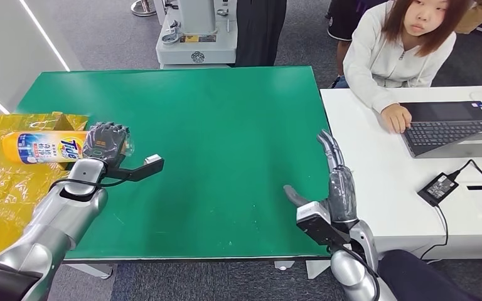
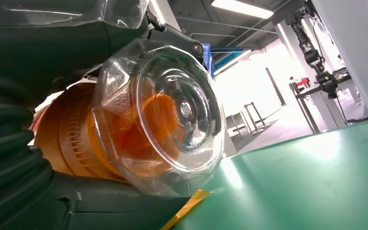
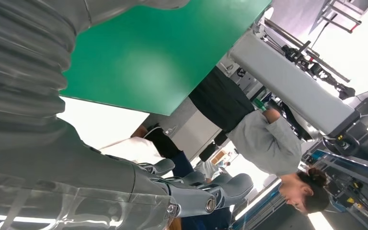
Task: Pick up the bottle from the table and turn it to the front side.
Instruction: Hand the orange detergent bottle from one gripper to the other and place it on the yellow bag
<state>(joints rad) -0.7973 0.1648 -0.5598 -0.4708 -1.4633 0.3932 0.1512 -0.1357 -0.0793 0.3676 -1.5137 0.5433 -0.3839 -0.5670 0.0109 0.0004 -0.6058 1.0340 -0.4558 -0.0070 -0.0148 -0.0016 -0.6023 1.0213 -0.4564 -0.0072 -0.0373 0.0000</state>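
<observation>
A yellow detergent bottle (image 1: 41, 147) with a blue and white label is held on its side in the air over the left edge of the green table (image 1: 213, 125). My left hand (image 1: 105, 142) grips it at the cap end. In the left wrist view the clear cap (image 2: 172, 115) over the orange neck sits close against my left hand (image 2: 24, 158). My right hand (image 1: 332, 182) hovers over the table's right edge with fingers extended and nothing in it; its fingers (image 3: 206, 191) also appear in the right wrist view.
A box covered in yellow tape stands under and beside the bottle at the left. A white desk (image 1: 401, 182) to the right carries a laptop (image 1: 455, 125) and a power adapter (image 1: 438, 187); a person (image 1: 401, 50) sits there typing. A grey machine base (image 1: 196, 37) stands behind the table.
</observation>
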